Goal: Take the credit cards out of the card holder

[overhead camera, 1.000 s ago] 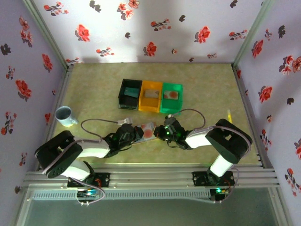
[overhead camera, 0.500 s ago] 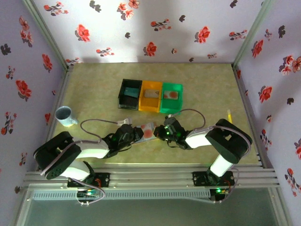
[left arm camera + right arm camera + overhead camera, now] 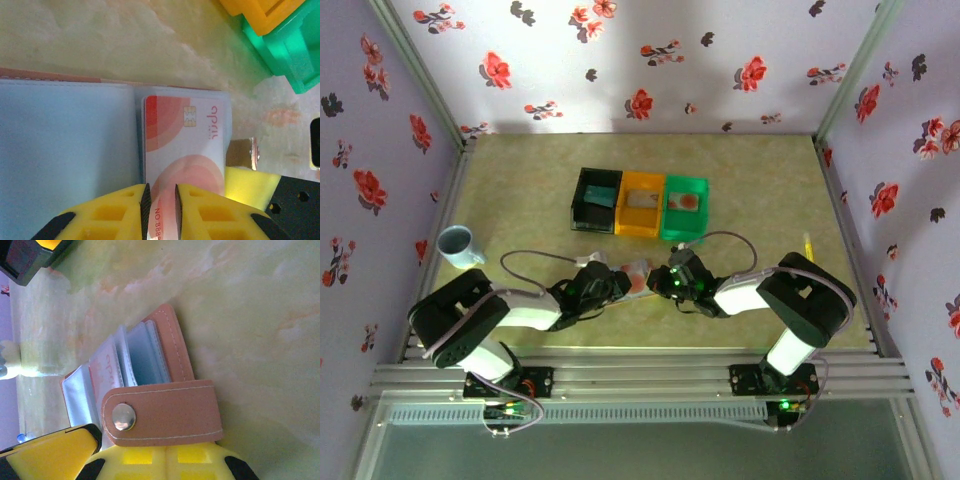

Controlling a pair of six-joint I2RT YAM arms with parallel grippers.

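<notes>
The card holder (image 3: 632, 265) lies open on the table between my two grippers, its blue-grey inside (image 3: 65, 135) facing up. A pale card with orange-red spots (image 3: 185, 135) sits in one sleeve. My left gripper (image 3: 161, 200) is over the card's near end. Its jaws stand a narrow gap apart, and the card shows in that gap. My right gripper (image 3: 169, 460) is shut on the brownish-pink clasp tab (image 3: 165, 412), whose metal snap (image 3: 123, 417) is exposed. The pale card (image 3: 105, 367) stands among the raised sleeves. The teal-green card is not visible in the holder.
Black (image 3: 597, 200), orange (image 3: 641, 203) and green (image 3: 686, 205) bins stand in a row behind the holder, each with a small flat thing inside. A blue-white cup (image 3: 460, 247) is at the left. A yellow stick (image 3: 807, 243) lies at the right. Patterned walls enclose the table.
My left arm has shifted slightly right and its gripper has lowered a little and begun to open over the holder. The right arm and the holder have stayed put.
</notes>
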